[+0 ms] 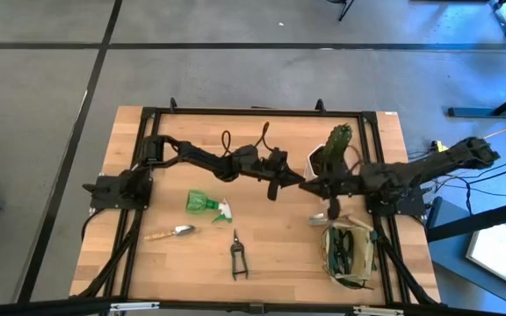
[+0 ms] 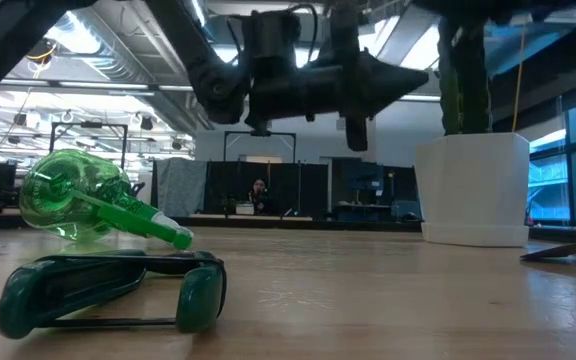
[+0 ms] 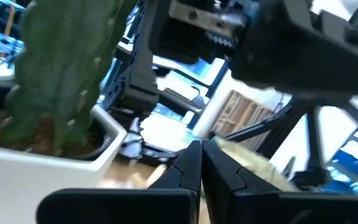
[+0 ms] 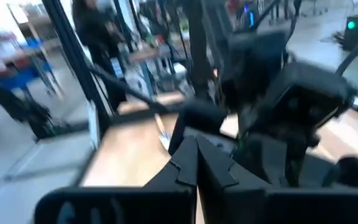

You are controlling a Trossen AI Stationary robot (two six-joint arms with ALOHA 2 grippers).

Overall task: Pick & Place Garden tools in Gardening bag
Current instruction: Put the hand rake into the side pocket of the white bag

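Green-handled pruning shears (image 2: 108,290) lie near the table's (image 1: 271,254) front edge, with a green plastic spray bottle (image 1: 207,204) behind them. Olive-khaki fabric gardening bag (image 1: 350,254) sits at the front right corner. Both the left gripper (image 1: 302,182) and right gripper (image 1: 309,187) hang over the table's middle, tips almost meeting, jaws closed on nothing.

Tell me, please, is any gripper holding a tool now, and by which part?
Nothing is held. The left gripper and the right gripper are both shut with nothing between their fingers, above the table near the cactus pot.
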